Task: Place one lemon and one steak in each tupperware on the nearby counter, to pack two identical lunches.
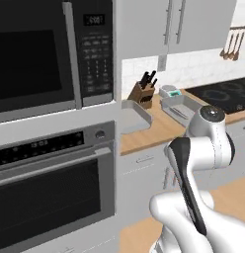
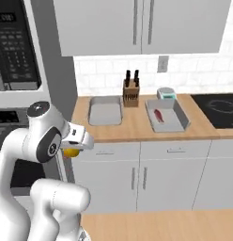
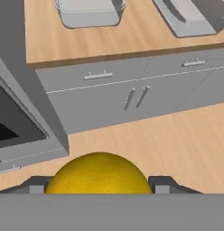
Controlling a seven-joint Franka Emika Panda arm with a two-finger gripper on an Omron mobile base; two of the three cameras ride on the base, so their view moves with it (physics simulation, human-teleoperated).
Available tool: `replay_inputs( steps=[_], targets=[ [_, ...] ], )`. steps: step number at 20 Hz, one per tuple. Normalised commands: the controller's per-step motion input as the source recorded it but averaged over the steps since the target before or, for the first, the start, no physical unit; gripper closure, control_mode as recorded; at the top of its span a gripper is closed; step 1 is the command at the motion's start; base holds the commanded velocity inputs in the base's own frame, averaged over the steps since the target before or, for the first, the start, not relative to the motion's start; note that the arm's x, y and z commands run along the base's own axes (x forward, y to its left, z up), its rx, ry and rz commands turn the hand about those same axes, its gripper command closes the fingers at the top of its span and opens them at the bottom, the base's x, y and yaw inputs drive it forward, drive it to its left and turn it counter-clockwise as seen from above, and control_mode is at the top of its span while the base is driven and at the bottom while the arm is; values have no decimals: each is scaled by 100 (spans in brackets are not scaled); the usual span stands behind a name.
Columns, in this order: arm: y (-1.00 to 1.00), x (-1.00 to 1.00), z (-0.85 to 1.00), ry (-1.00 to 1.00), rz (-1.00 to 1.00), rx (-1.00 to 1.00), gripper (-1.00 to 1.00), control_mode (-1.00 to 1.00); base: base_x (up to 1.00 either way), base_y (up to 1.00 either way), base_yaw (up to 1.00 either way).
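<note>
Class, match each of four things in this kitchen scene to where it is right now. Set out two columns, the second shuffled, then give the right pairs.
Things
1. round yellow lemon
2. red steak
3. wooden knife block
4. left pale-grey translucent tupperware tray

Places
A. standing at the back of the light-brown wood-grain counter, by the tiled wall
B. between the fingers of the robot's gripper, out over the floor
C. on the counter, nearest the oven column, with nothing in it
D. lying inside the right tupperware tray

Pairs: 1-B, 2-D, 3-A, 4-C
</note>
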Motion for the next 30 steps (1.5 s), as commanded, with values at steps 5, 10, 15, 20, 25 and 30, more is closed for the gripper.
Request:
replay_inputs(
  steps=[5, 10, 15, 20, 25, 30],
  targets=[
    [0, 0, 0, 0, 0, 0, 100, 100, 100, -100, 0],
    [0, 0, 0, 0, 0, 0, 100, 100, 100, -100, 0],
    [0, 0, 0, 0, 0, 0, 100, 100, 100, -73, 4],
    [-10, 60, -26, 12, 7, 4, 100, -100, 40, -16, 4],
    [3, 92, -57, 8, 7, 0, 100, -100, 0, 0, 0],
    [14, 100, -71, 7, 0, 0, 100, -100, 0, 0, 0]
  ],
)
